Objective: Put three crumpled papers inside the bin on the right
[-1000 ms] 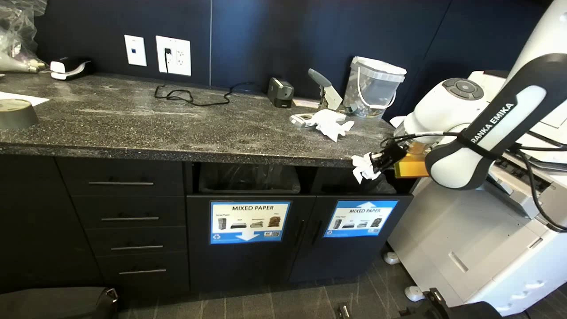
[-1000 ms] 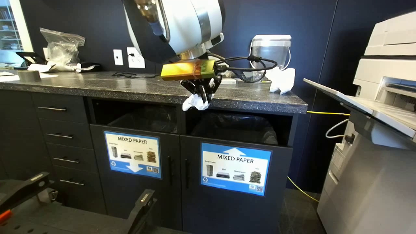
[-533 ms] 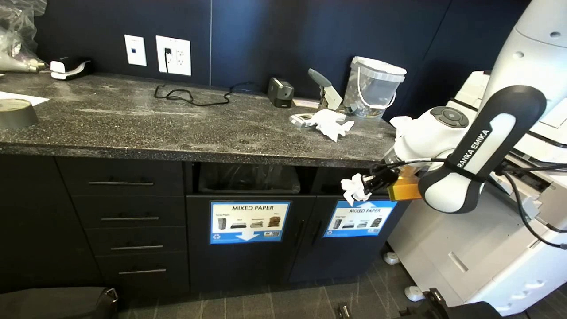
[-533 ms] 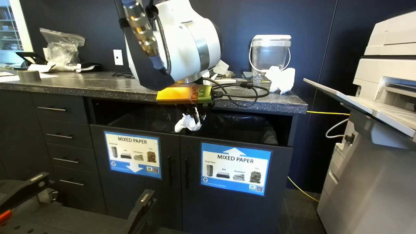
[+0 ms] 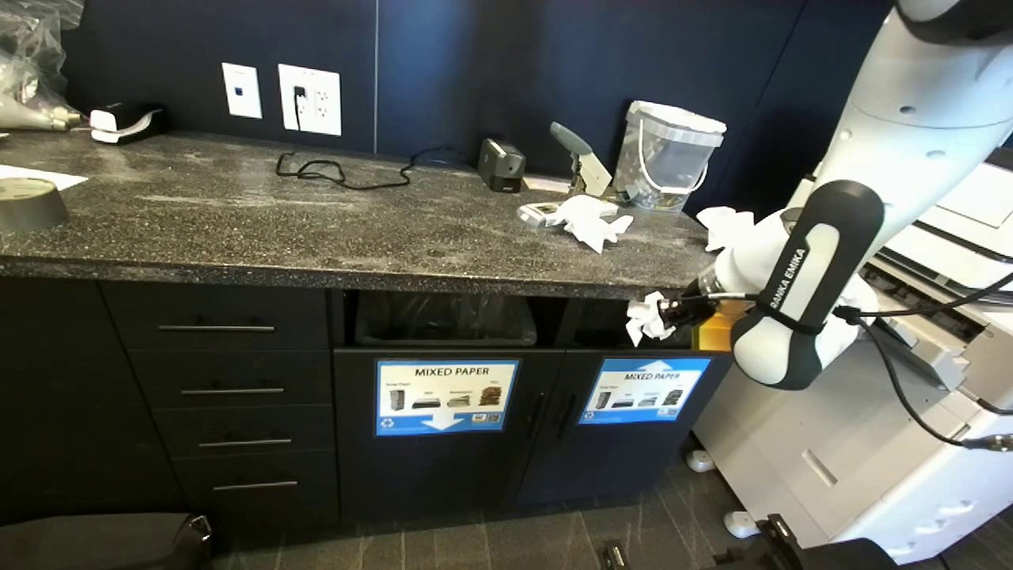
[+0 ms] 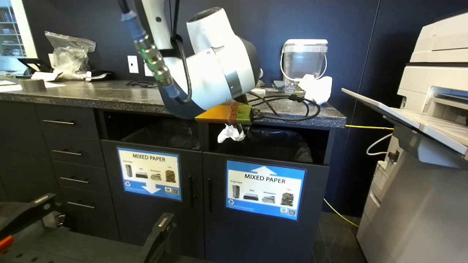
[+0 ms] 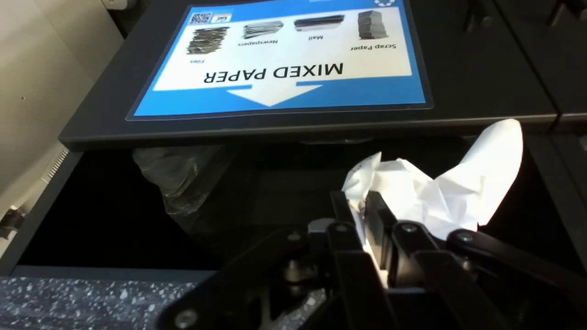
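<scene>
In the wrist view, the almost closed gripper (image 7: pixel 358 199) holds a paper (image 7: pixel 433 201) whose long axis points to two o'clock; the bin (image 7: pixel 477 82) has its sign (image 7: pixel 284 57) at eleven.

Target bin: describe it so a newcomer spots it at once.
Start at the long dark countertop and go to its end nearest the big printer. The target bin is under that end, on the right in both exterior views, with a blue-and-white sign. The sign's arrow points up; the left bin beside it shows one pointing down.
</scene>
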You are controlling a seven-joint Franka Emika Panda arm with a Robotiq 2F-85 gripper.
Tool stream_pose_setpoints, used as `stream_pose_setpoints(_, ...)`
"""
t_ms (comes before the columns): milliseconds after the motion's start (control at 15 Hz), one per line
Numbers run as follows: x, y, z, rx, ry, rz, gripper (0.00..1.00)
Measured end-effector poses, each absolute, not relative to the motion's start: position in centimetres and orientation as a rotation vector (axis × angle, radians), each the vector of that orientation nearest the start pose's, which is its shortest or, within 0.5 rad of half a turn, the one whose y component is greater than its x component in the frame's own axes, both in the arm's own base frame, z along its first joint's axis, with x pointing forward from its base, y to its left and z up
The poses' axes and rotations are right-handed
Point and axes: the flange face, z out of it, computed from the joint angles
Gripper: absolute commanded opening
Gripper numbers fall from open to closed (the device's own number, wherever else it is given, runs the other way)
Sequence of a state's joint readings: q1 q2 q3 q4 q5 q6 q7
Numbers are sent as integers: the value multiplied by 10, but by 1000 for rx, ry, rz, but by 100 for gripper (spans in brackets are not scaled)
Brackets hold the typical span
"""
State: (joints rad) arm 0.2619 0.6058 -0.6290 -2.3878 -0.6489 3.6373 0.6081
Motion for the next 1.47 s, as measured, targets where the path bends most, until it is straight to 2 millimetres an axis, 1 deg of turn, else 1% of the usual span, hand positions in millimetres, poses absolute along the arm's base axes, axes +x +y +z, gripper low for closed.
stream_pose_setpoints(333, 492, -110, 116, -3113, 229, -983, 15)
stream_pose_setpoints(533, 496, -110, 91, -3103, 316, -1032, 14)
stream_pose_setpoints(800, 510, -114, 79, -3061, 441, -1153, 14)
stream_pose_setpoints(1000, 522, -120, 82, -3009, 482, -1239, 14)
stream_pose_setpoints(1200, 533, -120, 85, -2958, 495, -1287, 14)
stream_pose_setpoints(1333, 539, -120, 83, -2925, 520, -1296, 14)
stream_pose_setpoints(1467, 544, -119, 76, -2905, 531, -1293, 14)
